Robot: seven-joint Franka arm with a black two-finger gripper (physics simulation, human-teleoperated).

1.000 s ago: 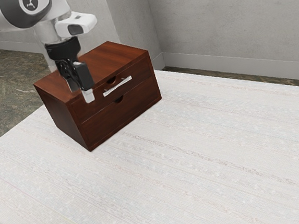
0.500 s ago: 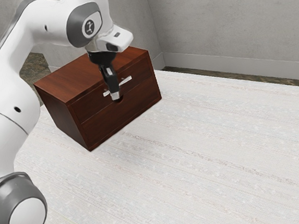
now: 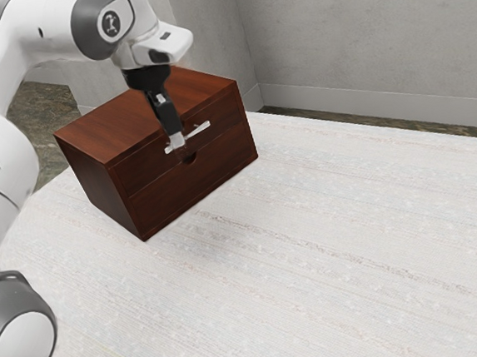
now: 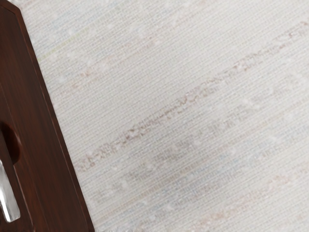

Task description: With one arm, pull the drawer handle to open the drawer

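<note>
Broad pale surface (image 3: 353, 244), bare from the drawer fronts out toward the near edge and the exterior view's right: ample room for a drawer to slide out and for the hand to travel with it. Tighter at the back, with the surface's far edge and the edge on the exterior view's left both near.

White arm (image 3: 3, 157) coming in high from the exterior view's left, reaching down over the box top.

Dark wooden cabinet (image 3: 133, 121) set in the surface's far corner on the exterior view's left, turned at an angle to the edges and apparently resting loose. Likely hazard: dragging or swivelling the whole box rather than opening it, should the drawer run stiffly. Any push backward would risk nudging it toward the near edges behind.

Upper drawer (image 3: 216, 118) and lower drawer (image 3: 192, 178) both flush with the front, nothing opened yet.

Silver handle (image 3: 194, 132) across the upper drawer front, seen again just beside the hand in the wrist view (image 4: 6, 193).

Jaws down at the handle, toward its end on the exterior view's left and seen edge-on. Cannot tell whether spread, pressed together or pinching the bar. Off-centre contact probably the main worry: a pull from there could twist the drawer in its slot, bind it, or slip off the bar's end. Best pulled straight out along the drawer's own line, not square to the surface's edges.
</note>
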